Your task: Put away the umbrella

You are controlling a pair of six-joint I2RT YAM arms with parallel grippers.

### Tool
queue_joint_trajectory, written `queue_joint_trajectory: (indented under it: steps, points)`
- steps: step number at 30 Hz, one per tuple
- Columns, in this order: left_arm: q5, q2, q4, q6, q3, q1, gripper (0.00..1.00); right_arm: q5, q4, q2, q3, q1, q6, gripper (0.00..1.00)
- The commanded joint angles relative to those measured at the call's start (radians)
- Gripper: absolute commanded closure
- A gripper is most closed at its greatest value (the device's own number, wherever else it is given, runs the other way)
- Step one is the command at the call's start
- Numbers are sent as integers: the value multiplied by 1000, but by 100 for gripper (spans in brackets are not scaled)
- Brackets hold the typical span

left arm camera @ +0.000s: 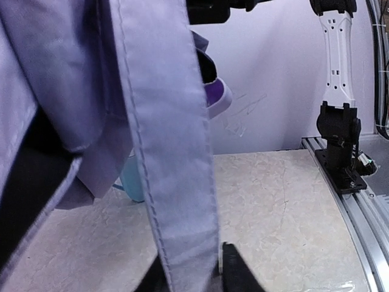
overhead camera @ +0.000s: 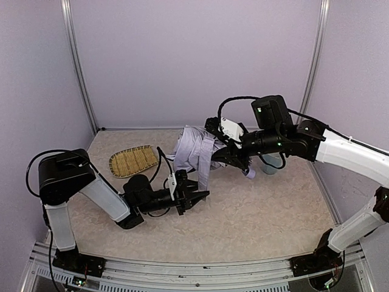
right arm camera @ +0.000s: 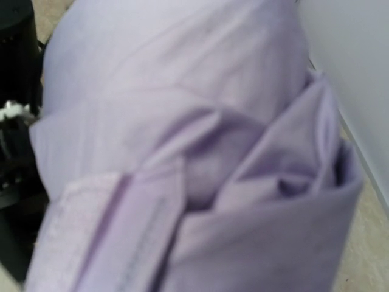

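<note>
- Fabric of the umbrella [overhead camera: 193, 148], pale lavender and bunched into a loose folded bundle, juts out to the left of the right pincer [overhead camera: 234, 157], raised off the worktop [overhead camera: 261, 213].
- The right pincer is clamped on the umbrella at the bundle's right end. Its own camera shows only creased lavender cloth up close, and the fingers are hidden there.
- A small lavender handle [overhead camera: 250, 173] pokes out just below and to the right of that pincer.
- A long flat strap [overhead camera: 203, 170] of the same fabric hangs from the bundle straight down to the left pincer [overhead camera: 196, 198], which is held well above the worktop, below and to the left of the right one.
- In the left wrist view the strap's lower end drops between the two dark fingers [left arm camera: 236, 271]. They stand close on either side, but whether they pinch it cannot be told.
- A woven straw tray [overhead camera: 134, 160] lies on the worktop, up and to the left of the left pincer, apart from the umbrella.
</note>
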Motion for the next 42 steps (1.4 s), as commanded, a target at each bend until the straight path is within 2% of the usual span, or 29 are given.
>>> queue_joint_trajectory:
  steps: [1, 2, 5, 8, 12, 16, 19, 23, 28, 32, 42]
  points:
    - [50, -16, -35, 23, 6, -10, 96, 4, 53, -57, 39, -4, 18, 100]
    - [50, -29, -36, 25, -9, -10, 100, 23, 49, -58, 38, -5, 18, 100]
    - [56, -86, -22, 26, -82, -10, 100, 78, 37, -61, 36, -36, 42, 100]
    - [77, -178, -51, 28, -152, -7, 100, 108, 39, -67, 31, -118, 78, 100]
    - [107, -346, -244, 100, -192, -3, 100, 74, 31, -81, 2, -229, 85, 100]
    - [105, -441, -468, 211, -194, 36, 100, -67, 22, -128, -17, -245, 45, 100]
    - [127, -421, -551, 251, -189, 96, 100, -152, 6, -164, -11, -244, 25, 100]
    - [94, -357, -662, 342, -131, 99, 100, -289, -9, -199, -6, -243, 20, 100]
    - [44, -307, -663, 388, -65, 133, 100, -488, -104, -187, 12, -219, -32, 100]
    - [59, -243, -698, 442, 25, 140, 100, -535, -108, -177, -10, -179, -23, 100]
    - [15, -60, -485, 572, 159, 182, 100, -708, -107, -63, -153, -20, 7, 100]
